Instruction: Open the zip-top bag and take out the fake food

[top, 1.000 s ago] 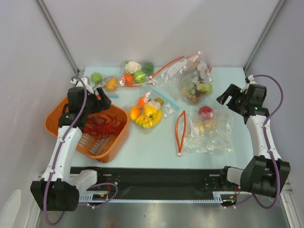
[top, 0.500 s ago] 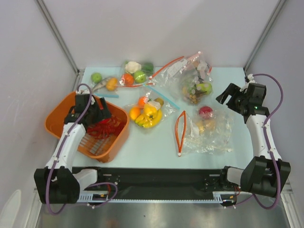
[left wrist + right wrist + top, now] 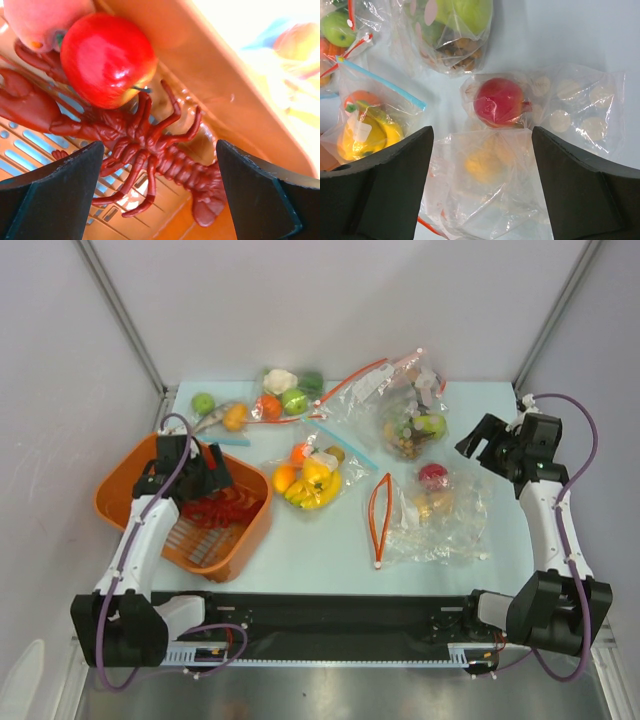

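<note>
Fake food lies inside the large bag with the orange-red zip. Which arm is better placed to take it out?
Right. Its open fingers face the zip-top bag, the red fruit framed between them. The left fingers are over the orange basket, far away.

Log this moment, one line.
left gripper: open over basket | lobster, apple: in basket | right gripper: open near zip-top bag | red fruit: in bag
</note>
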Robot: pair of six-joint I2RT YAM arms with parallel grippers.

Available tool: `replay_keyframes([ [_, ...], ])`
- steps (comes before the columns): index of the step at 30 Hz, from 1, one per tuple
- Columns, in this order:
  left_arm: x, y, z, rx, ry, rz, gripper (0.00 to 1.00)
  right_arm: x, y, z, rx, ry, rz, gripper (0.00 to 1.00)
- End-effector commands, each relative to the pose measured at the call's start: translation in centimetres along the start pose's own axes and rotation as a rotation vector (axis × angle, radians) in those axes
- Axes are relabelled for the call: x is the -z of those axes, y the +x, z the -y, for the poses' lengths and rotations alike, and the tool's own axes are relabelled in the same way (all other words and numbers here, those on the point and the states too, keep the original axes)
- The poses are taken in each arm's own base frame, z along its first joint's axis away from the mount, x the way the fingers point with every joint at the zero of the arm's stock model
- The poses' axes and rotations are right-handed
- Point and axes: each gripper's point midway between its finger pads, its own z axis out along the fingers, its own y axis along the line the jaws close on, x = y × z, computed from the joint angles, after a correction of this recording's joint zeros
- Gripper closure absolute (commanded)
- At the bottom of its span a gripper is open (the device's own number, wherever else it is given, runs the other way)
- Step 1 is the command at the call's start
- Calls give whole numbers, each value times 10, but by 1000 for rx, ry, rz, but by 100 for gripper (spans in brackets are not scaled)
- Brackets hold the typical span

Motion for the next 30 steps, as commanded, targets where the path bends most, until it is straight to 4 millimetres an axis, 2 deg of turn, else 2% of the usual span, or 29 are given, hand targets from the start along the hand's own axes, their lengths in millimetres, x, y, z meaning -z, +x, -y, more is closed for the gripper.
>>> replay_keyframes([
  [1, 31, -46, 10, -1, 32, 148, 0, 19, -32, -20, 58, -32, 97, 14],
  [6, 65, -87, 25, -4, 76, 277, 0, 26, -43, -31, 62, -60, 119, 14],
  [13, 108, -124, 37, -8, 123, 418, 0, 32, -58, -44, 74, -85, 145, 14],
  [15, 115, -129, 39, -10, 130, 440, 0, 32, -58, -46, 74, -91, 143, 14],
  [30, 125, -129, 43, -33, 158, 458, 0, 35, -56, -52, 85, -103, 146, 14],
])
